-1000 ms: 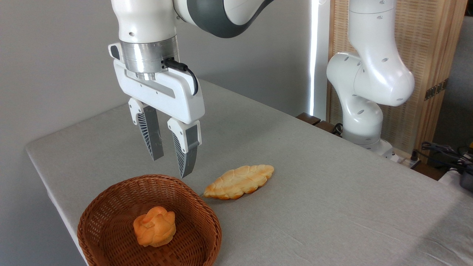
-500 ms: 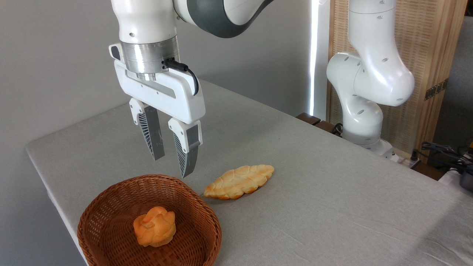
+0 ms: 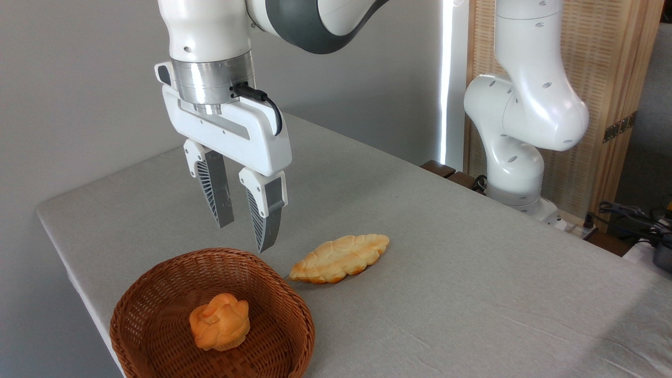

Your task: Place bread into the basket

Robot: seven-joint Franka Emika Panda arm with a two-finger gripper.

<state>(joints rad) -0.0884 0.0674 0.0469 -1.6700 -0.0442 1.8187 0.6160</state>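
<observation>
Nearest, a round brown wicker basket (image 3: 273, 294) sits at the table's front edge, holding only a small orange knotted bun (image 3: 219, 321). Just beyond its rim, the bread (image 3: 340, 258) lies flat on the grey table (image 3: 472, 273): a long golden leaf-shaped loaf with lobed segments and browned edges. Above the basket's far rim hangs the gripper (image 3: 245, 237), jaws fully open and empty. In the last second it has barely shifted, so the loaf remains unpicked.

place: lab-like room | cues: robot arm base (image 3: 517, 173) beside cloth-covered table (image 3: 446, 273), loose cables (image 3: 630, 215), wooden screen (image 3: 604, 68)
</observation>
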